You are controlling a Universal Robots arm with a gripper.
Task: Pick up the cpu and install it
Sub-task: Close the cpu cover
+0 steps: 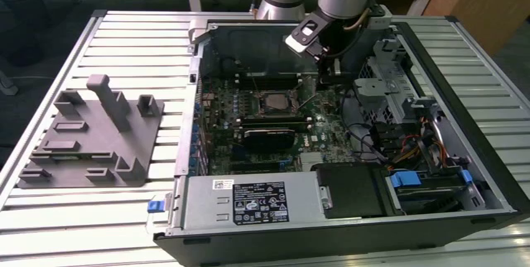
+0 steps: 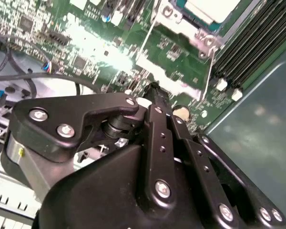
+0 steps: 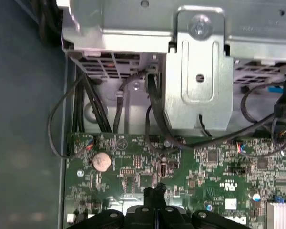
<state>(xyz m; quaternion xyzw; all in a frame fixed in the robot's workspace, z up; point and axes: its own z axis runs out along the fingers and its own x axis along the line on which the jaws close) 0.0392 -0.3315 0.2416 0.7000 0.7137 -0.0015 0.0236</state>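
Note:
The cpu (image 2: 212, 8) shows its shiny silver-white top inside the metal socket frame (image 2: 181, 26) on the green motherboard. In the exterior view that socket frame (image 1: 273, 100) lies mid-board in the open computer case. My gripper (image 1: 329, 79) hangs over the board toward the exterior view's right of the socket. Its black fingers (image 2: 155, 93) are pressed together with nothing between them, tips (image 3: 154, 192) just above the board. A thin metal socket lever (image 2: 209, 71) runs beside the fingertips, apart from them.
A grey moulded fixture (image 1: 91, 133) lies on the slatted table at the exterior view's left. Inside the case are a grey box with a white label (image 1: 248, 202), a metal drive cage (image 1: 398, 87) and black cables (image 3: 155, 114). A coin battery (image 3: 101, 161) sits on the board.

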